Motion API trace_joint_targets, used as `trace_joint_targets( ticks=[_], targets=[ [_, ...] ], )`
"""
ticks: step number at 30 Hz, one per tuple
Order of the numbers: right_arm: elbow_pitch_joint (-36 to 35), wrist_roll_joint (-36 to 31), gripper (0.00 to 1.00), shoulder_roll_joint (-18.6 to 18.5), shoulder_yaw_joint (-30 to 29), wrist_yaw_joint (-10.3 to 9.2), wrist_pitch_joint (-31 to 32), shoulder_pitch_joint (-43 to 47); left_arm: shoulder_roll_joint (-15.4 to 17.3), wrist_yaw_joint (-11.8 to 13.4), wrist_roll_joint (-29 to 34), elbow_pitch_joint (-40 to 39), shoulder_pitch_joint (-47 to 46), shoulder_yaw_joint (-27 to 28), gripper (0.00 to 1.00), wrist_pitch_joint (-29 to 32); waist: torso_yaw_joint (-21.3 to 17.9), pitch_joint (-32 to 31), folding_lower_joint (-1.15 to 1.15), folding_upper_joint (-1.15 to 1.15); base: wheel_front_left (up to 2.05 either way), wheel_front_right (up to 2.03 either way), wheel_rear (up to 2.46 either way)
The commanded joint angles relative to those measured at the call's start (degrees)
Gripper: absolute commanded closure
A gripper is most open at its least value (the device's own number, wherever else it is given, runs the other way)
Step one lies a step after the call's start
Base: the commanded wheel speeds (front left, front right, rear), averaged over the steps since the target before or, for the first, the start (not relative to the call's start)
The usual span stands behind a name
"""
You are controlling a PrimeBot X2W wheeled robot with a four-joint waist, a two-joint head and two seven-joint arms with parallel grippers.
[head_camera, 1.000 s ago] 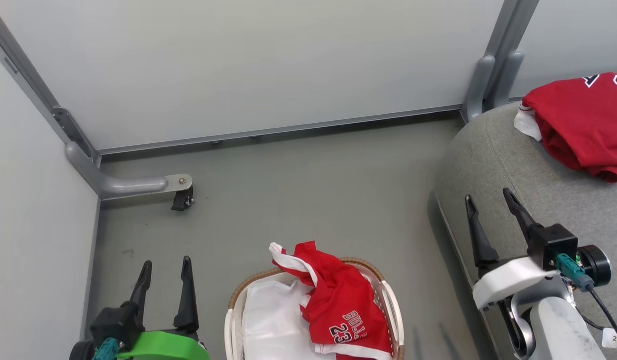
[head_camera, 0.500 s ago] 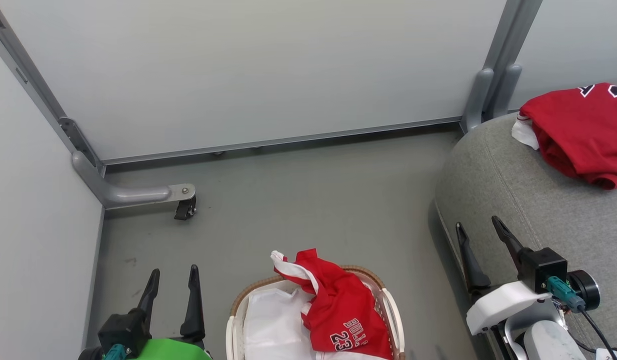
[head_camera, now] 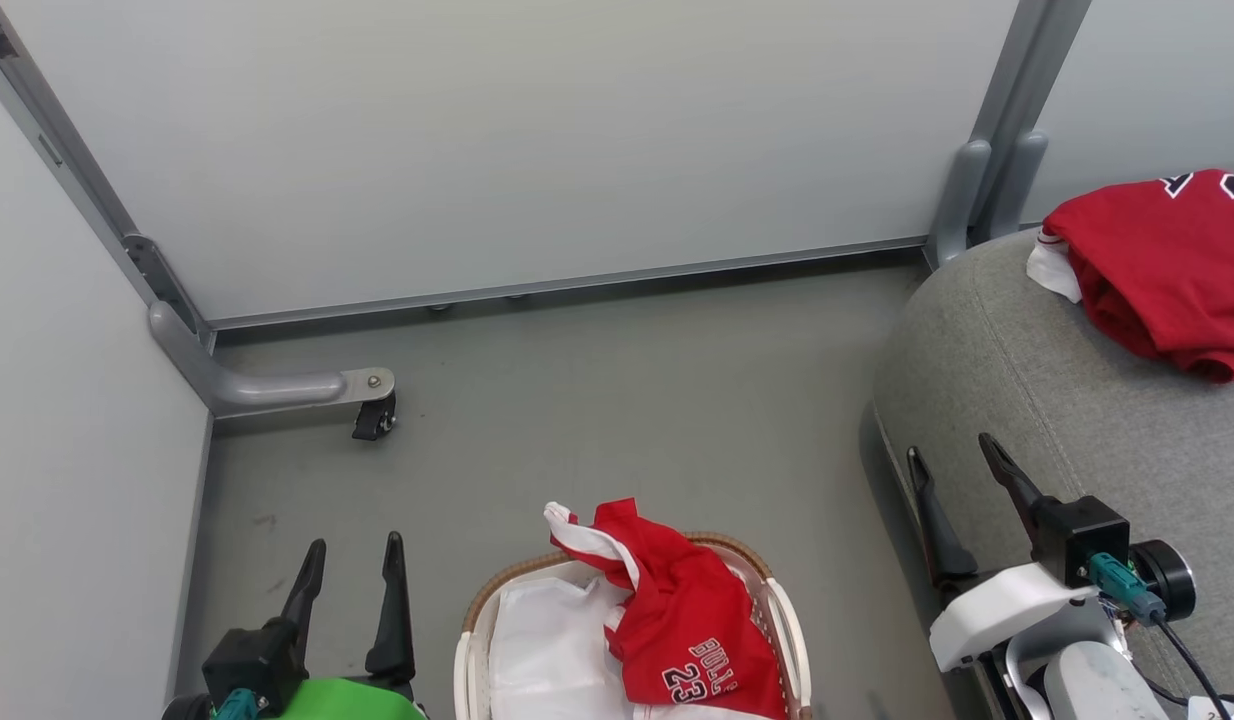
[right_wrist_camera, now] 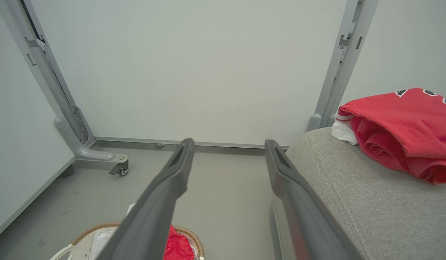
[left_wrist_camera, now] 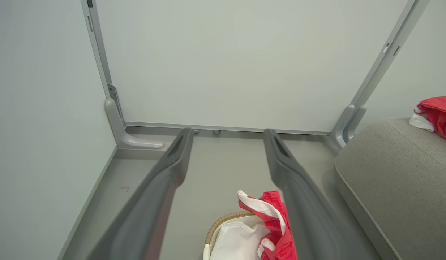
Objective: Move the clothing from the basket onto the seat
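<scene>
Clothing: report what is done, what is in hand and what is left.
Done: one red garment lies bunched on the seat. In hand: nothing; the left end effector and right end effector are open and empty, above the floor. Left: the BULLS 23 garment is in the basket, draped over its far rim beside the white liner, not yet picked up.

woven-rimmed plastic basket (head_camera: 789, 620), matt fabric seat (head_camera: 1027, 380).

Two red garments (head_camera: 692, 620) (head_camera: 1162, 255), one basket (head_camera: 512, 578), one seat (head_camera: 1037, 370).
</scene>
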Motion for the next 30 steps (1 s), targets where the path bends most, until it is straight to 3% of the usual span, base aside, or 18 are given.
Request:
trace_joint_targets(
  ticks=[1,16,21,30],
  targets=[
    [0.09,-0.17,0.0,-0.22,0.07,-0.08,-0.01,0.0,0.06,-0.23,0.22,-0.08,0.41,0.01,0.0,0.03,-0.04,0.04,0.0,0.0,0.0,0.0,0.0],
    [-2.01,-0.86,0.0,-0.22,-0.65,-0.08,-0.01,-2.1,0.05,-0.28,0.91,-0.5,-3.07,-2.11,0.0,0.03,-1.9,4.41,0.0,0.0,0.0,0.0,0.0],
    [-3.83,-1.29,0.0,-0.23,-1.71,-0.08,-0.01,-4.76,0.05,-1.02,2.97,0.47,-8.13,-5.48,0.0,0.03,-3.29,9.05,0.0,0.0,0.0,0.0,0.0],
    [-6.53,0.06,0.0,-0.21,-2.57,-0.08,-0.01,-10.77,0.13,-2.36,4.59,11.21,-21.6,-12.77,0.0,0.04,-7.15,20.06,0.0,0.0,0.0,0.0,0.0]
  ],
)
